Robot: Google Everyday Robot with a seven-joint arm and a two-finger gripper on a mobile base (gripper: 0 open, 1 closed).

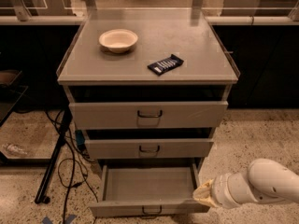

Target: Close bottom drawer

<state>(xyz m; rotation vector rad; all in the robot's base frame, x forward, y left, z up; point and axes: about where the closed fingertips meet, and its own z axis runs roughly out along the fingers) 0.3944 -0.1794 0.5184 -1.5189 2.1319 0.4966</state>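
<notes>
The bottom drawer (148, 186) of the grey metal cabinet is pulled far out and looks empty inside. Its narrow front panel with a small dark wire handle (150, 212) sits at the lower edge of the view. My gripper (202, 195) comes in from the lower right on a white arm (261, 183). It sits just off the drawer's front right corner. Its tan tip and white body show.
The top drawer (148, 114) and middle drawer (148, 148) stick out a little. On the cabinet top stand a cream bowl (118, 40) and a dark snack packet (165, 64). A black stand leg and cables (58, 153) lie on the floor to the left.
</notes>
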